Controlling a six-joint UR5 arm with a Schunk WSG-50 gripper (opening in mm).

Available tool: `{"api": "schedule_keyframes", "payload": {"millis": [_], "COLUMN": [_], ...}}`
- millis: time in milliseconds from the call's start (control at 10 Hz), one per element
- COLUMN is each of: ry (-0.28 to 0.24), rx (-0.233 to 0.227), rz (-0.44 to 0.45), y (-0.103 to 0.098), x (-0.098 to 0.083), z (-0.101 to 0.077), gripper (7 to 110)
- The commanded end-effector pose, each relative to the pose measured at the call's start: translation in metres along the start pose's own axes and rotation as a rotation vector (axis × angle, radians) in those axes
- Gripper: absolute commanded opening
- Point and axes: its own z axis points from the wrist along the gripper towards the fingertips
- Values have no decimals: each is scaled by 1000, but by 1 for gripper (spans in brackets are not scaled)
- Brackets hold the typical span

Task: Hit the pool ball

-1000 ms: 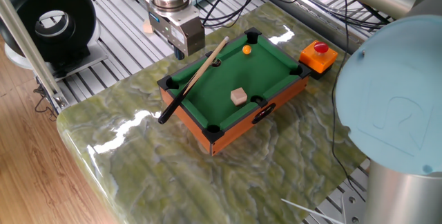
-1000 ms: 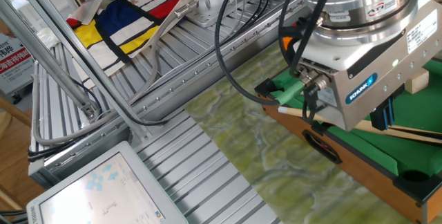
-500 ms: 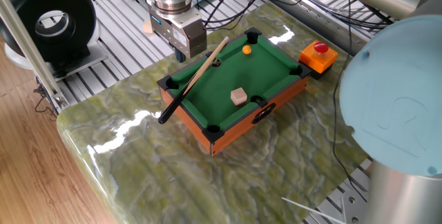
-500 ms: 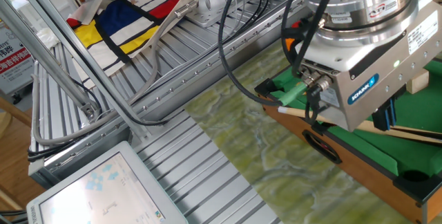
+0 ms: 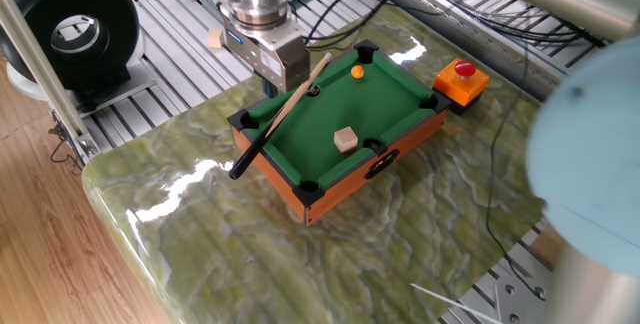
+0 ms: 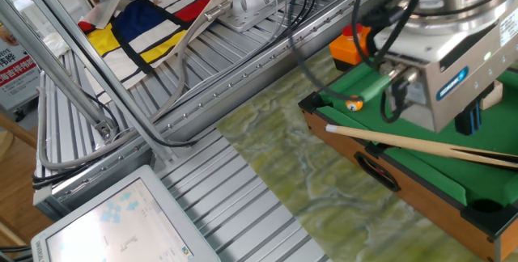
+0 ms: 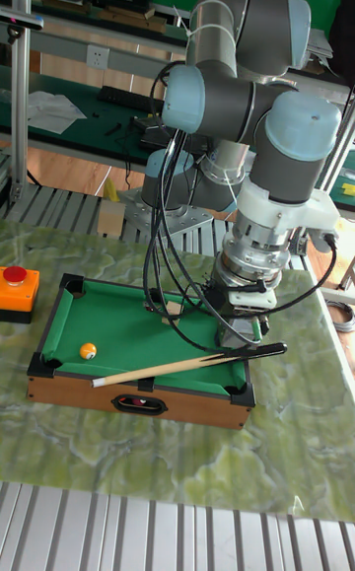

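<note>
The pool ball [image 5: 357, 71] is a small orange-yellow sphere on the green felt of the mini pool table [image 5: 405, 84], near its far end; it also shows as the ball [image 6: 354, 104] and the ball [image 7: 88, 351]. A wooden cue [image 5: 285, 109] lies slantwise across the table's rim, its black butt sticking out over the corner. My gripper [image 5: 272, 89] hangs just over the cue's rear half, far from the ball. In the tall view my gripper [image 7: 239, 332] is just above the cue [image 7: 177, 366], holding nothing. My gripper [image 6: 473, 120] is partly cut off by the frame's edge.
A tan wooden cube [image 5: 346, 140] rests on the felt near a side pocket. A red button on an orange box [image 5: 462, 76] stands beside the table's far end. Cables and aluminium rails lie behind the marble slab [image 5: 200, 234]. A black roll [image 5: 70, 29] sits at the far left.
My gripper has shifted sideways along the table and a little lower toward the cue, which uncovers the ball in the other fixed view. Cue, ball and cube have stayed put.
</note>
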Motion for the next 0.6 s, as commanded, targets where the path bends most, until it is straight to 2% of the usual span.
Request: {"api": "schedule_keyframes", "payload": {"millis": [0,300,500], "ry": [-2,-14,3], "rx": [28,42,55], "rz": [16,4,13], "y": [11,-14,-22], "x": [2,-12,-12], "z": [-2,3,13], "gripper": [7,7,7]}}
